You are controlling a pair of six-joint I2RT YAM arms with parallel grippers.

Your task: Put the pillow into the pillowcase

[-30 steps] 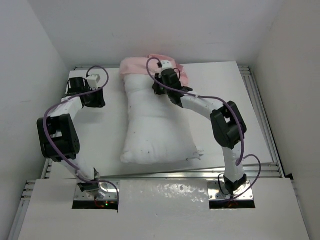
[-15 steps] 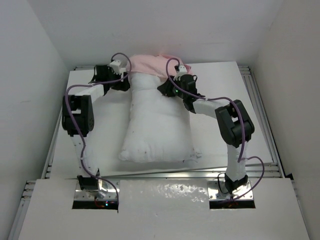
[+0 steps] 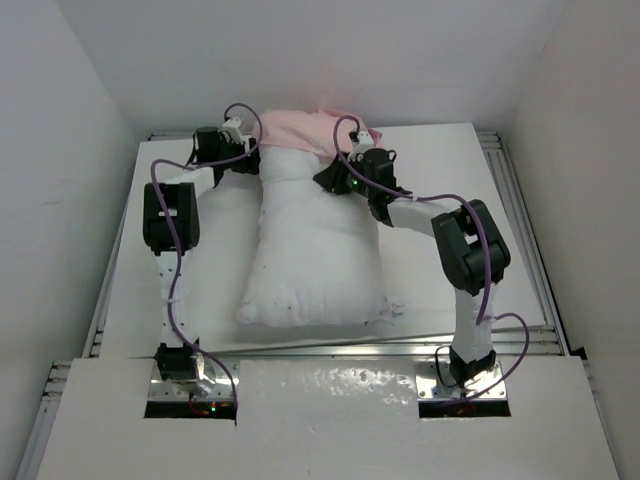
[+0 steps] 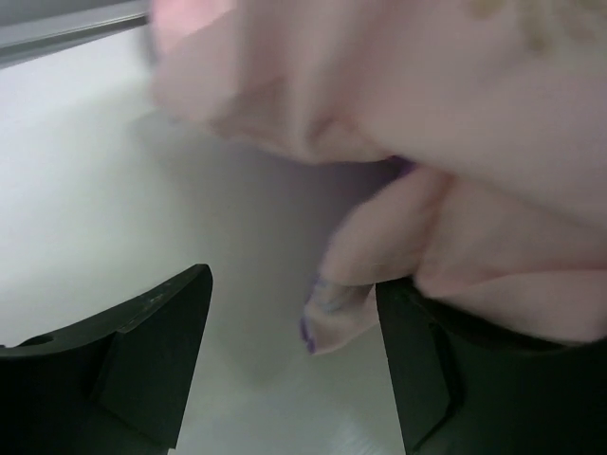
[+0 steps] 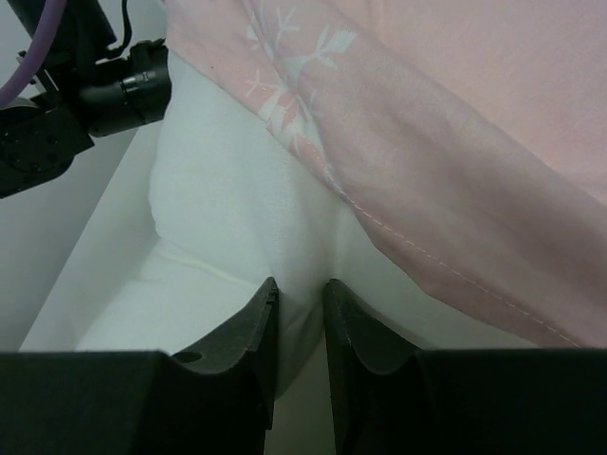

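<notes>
Two arms reach to the far end of one table (image 3: pixel 225 250). On the left, the left gripper (image 4: pixel 292 284) has its jaws wide apart at the left corner of the single pillowcase (image 3: pixel 300 128). A pink fold hangs between them, against the right finger. One white pillow (image 3: pixel 315 250) lies lengthwise mid-table, its far end covered by the pink case. On the right, the right gripper (image 5: pixel 301 289) has its jaws nearly together, pinching pillow fabric just below the case's hem.
</notes>
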